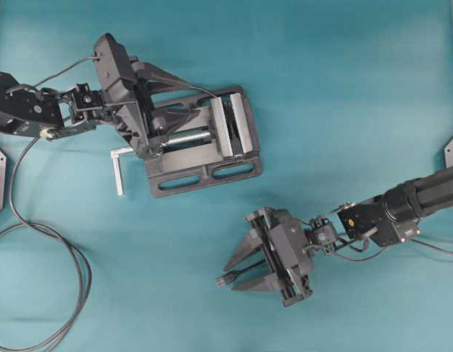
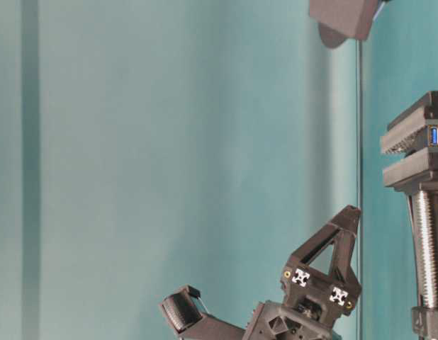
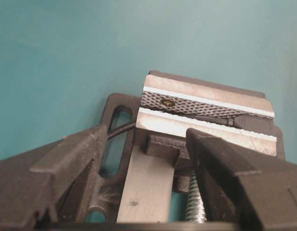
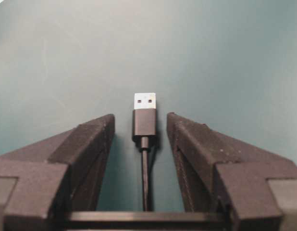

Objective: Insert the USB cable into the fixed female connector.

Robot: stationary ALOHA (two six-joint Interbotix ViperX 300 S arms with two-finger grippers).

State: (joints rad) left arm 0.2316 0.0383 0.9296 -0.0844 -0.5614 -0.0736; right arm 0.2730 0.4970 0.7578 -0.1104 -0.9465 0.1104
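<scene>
USB cable (image 4: pixel 144 124) lies flat between my right gripper (image 1: pixel 240 270) fingers, spread, plug toward twelve o'clock, untouched. Left gripper (image 1: pixel 159 125), spread, hovers over vise (image 1: pixel 237 125) pinning female connector (image 3: pixel 253 123), holding nothing.

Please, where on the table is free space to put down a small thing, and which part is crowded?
Free: the wide teal stretch right of the vise, above the right claw, and the strip below it. Crowded: the left side, where the left claw hangs over the vise and the looped cable lies; the USB cable lies between the right claw's fingers.
</scene>
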